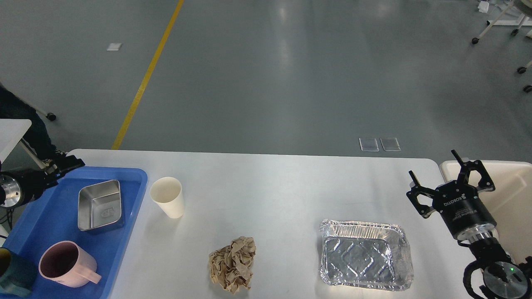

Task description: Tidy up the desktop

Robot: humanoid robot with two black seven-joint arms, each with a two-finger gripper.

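The white-grey desktop (270, 187) carries a cream paper cup (167, 197) standing upright, a crumpled ball of brown paper (232, 265) near the front edge, and an empty foil tray (365, 259) at the front right. My left gripper (70, 163) hovers over the far left corner of the blue tray, dark and small, holding nothing that I can see. Over the table's right edge my right gripper (434, 167) is open and empty, a little behind and to the right of the foil tray.
On the left, a blue plastic tray (135, 174) holds a steel box (101, 204), a pink mug (66, 263) and a teal cup (14, 274). A cream-coloured bin (513, 195) stands beside the table's right edge.
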